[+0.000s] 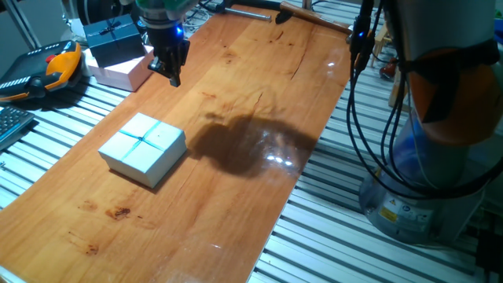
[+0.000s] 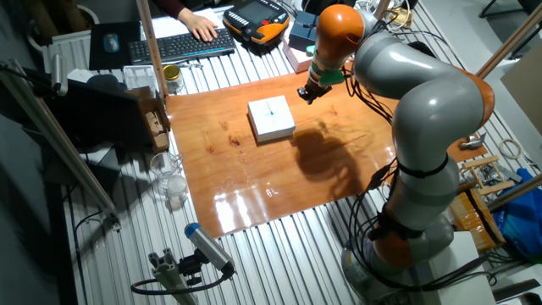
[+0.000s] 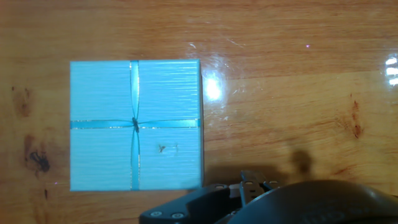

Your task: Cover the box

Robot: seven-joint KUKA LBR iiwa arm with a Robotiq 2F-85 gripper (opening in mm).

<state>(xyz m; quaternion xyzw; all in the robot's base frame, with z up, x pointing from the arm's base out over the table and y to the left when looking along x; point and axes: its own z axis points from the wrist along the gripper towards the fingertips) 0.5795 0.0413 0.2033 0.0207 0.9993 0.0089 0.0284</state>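
The box (image 1: 143,148) sits on the wooden table (image 1: 267,86), closed by a pale blue lid with a thin ribbon cross. It also shows in the other fixed view (image 2: 271,119) and fills the left of the hand view (image 3: 135,124); its dark interior is hidden. My gripper (image 1: 167,72) hangs in the air beyond the box, toward the table's far edge, empty and apart from it. Its fingers are fully shut. It also shows in the other fixed view (image 2: 306,91), and its fingertips peek in at the bottom of the hand view (image 3: 255,183).
A pink box (image 1: 122,69) with a dark navy box (image 1: 114,39) on it stands just behind the gripper at the table's far corner. An orange teach pendant (image 1: 55,67) lies off the table. A keyboard (image 2: 182,47) and a small jar (image 2: 173,78) sit nearby.
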